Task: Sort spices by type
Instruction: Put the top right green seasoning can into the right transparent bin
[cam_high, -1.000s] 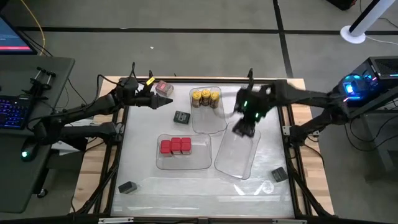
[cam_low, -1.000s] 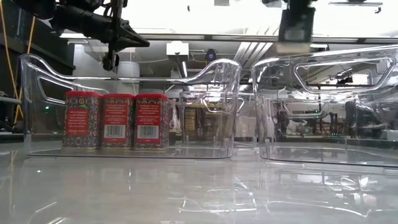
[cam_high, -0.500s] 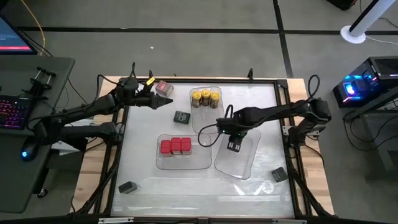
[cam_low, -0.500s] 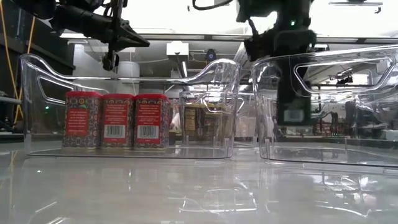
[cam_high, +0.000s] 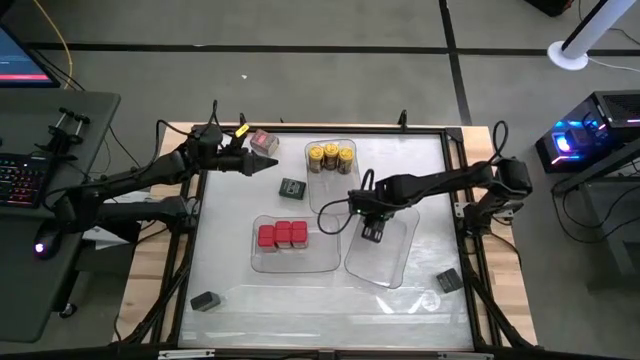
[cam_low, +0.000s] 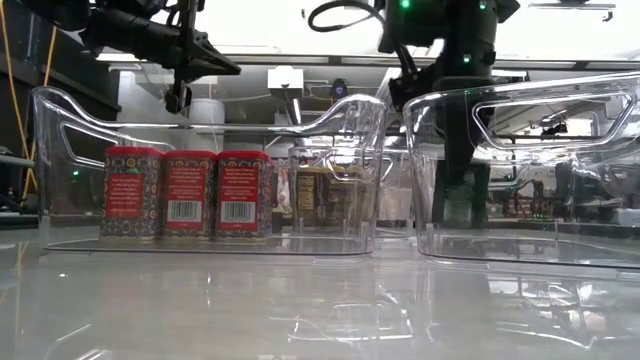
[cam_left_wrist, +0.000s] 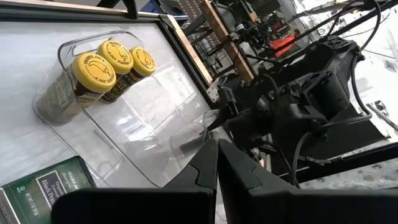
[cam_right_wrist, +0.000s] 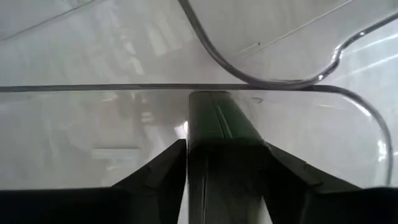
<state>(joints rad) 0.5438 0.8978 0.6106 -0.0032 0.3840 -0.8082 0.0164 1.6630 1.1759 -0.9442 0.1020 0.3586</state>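
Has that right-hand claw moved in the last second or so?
Yes. The right gripper has come almost straight down from above the top of the third clear tray into it, carrying a dark tin.

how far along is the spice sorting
Done: three red tins share one tray, three yellow-lidded jars another. In hand: right gripper sets a dark tin inside the third tray. Left: three dark tins loose on the table, plus one reddish tin by the left gripper.
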